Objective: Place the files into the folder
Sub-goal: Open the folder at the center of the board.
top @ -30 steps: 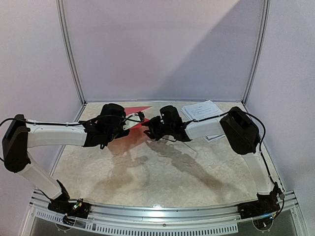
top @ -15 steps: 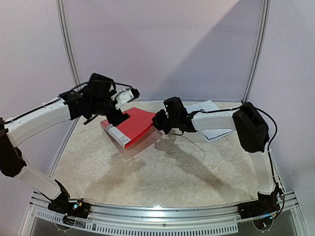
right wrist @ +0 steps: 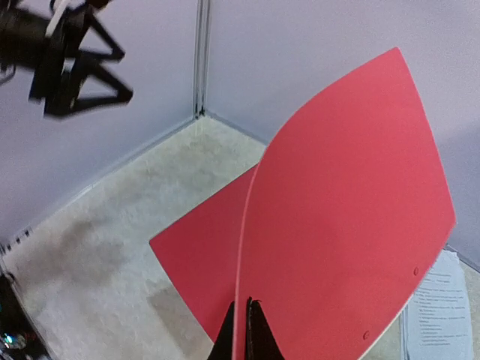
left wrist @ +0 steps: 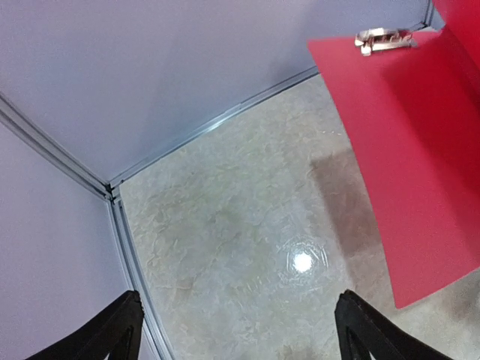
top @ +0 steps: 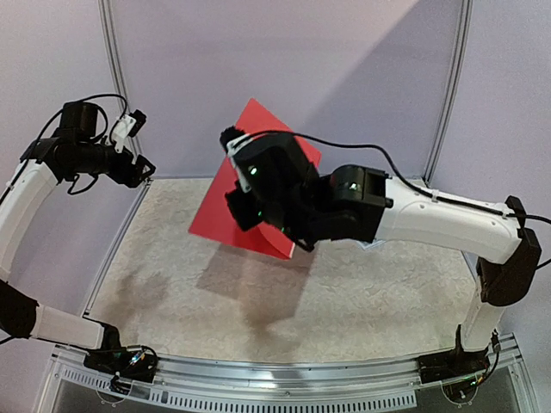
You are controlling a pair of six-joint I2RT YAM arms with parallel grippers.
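The right wrist view alone shows the grip. The right gripper [right wrist: 244,324] has its two fingers pinched together on the near edge of one cover of the red folder [right wrist: 337,217]. That cover stands up and bows over, while the other cover slopes away below it. The same view shows the files [right wrist: 439,300] lying flat on the table at the lower right, just past the lifted cover. In the overhead view the right arm hides almost all of them. Only the left wrist view looks into the opened folder, where a silver clip [left wrist: 382,41] sits at the top of its inner face. There the left gripper [left wrist: 238,300] has its fingers spread wide, with nothing between them but the marbled table [left wrist: 225,225] below. From overhead, the left arm stands high at the far left, close to the wall and well apart from the folder. The right arm stretches across the middle with the folder held up in front of the back wall and its shadow on the table beneath. Whether any edge of the folder touches the table cannot be told. There is one folder, one clip and two arms. The sheets form one stack, and their number cannot be told.
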